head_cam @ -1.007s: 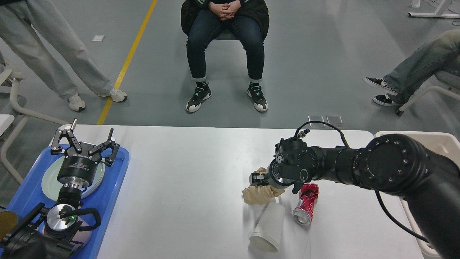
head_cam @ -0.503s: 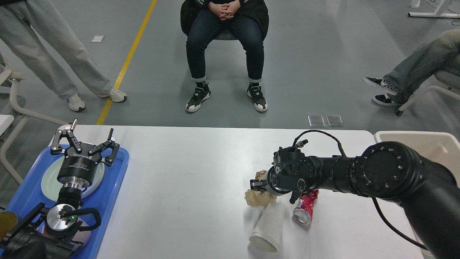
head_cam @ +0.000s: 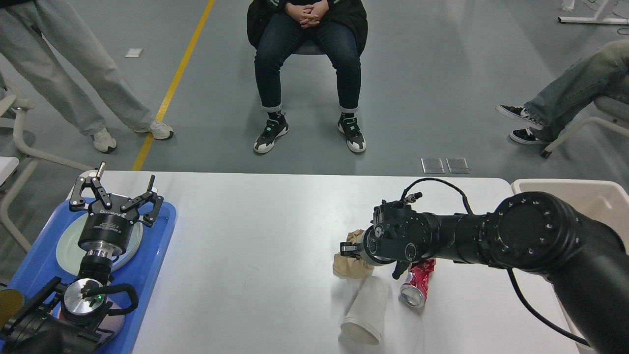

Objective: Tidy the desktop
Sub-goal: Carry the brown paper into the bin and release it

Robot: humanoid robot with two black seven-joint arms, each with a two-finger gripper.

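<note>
Grey workshop floor with a yellow line [head_cam: 173,86] is running past the far edge of the desktop [head_cam: 255,236], the wide white surface that is filling the lower half of the head view. Three people are occupying the background: one sitting centre [head_cam: 307,73] with hands clasped, one standing far left [head_cam: 73,73], one sitting far right [head_cam: 565,93]. Blue tray [head_cam: 147,265] is lying at the desktop's left end, carrying a pale plate [head_cam: 66,246]. Left gripper [head_cam: 117,197] is hovering above that plate, fingers spread wide apart, nothing between them. Right arm is reaching in from the right edge across the desktop; right gripper [head_cam: 348,247] is pressing against a crumpled brown paper wad [head_cam: 350,265] right of centre. Gripper is showing small and dark behind the wrist; I cannot tell whether its fingers are apart or clamped on the paper. White paper cup [head_cam: 364,309] is lying on its side just below the wad, open mouth facing the near edge. Crushed red can [head_cam: 416,282] is lying just beside the cup on its right, partly under the wrist. Beige bin [head_cam: 597,194] is sitting off the desktop's right end, mostly hidden behind the arm's elbow.
</note>
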